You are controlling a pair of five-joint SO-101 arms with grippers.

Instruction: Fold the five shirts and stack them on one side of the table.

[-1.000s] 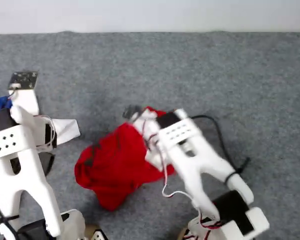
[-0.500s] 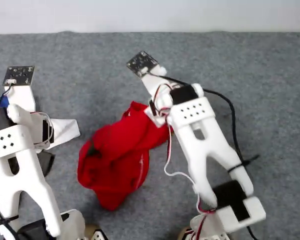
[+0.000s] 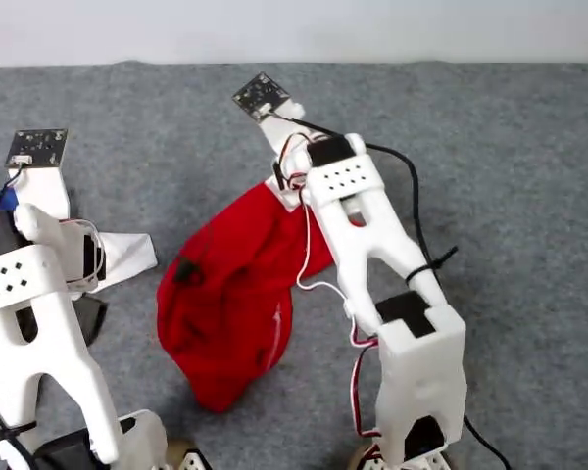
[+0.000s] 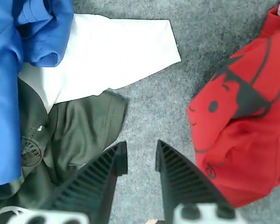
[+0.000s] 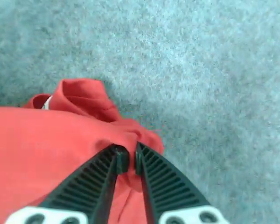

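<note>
**A:** Risks, nearest first?

**B:** Lower centre of the high view: bulk of the red shirt (image 3: pixel 225 313) bunched on the grey table (image 3: pixel 490 147), one end tucked under itself. Likely to drag along as a lump instead of spreading flat if hauled by a single edge.

**A:** And toward the left edge?

**B:** There, the left gripper (image 4: pixel 140 154): released, nothing between the fingers, poised over bare table between the red shirt and an overlapping heap of olive shirt (image 4: pixel 74 135), white shirt (image 4: pixel 116 51) and blue shirt (image 4: pixel 14 70). Olive hem just beside one finger. Easy to snag on a careless descent, pulling the heap apart.

**A:** Farther up?

**B:** Upper centre: the right gripper (image 5: pixel 129 156), clenched on a thin fold at the red shirt's edge, close to what looks like the neck opening. A shallow bite, judging by the wrist view. Could slip free under the hanging cloth's weight, or catch one layer only and twist the garment.

**A:** Containers?

**B:** Nothing to list. All four visible shirts straight on the table, not inside anything.
</note>
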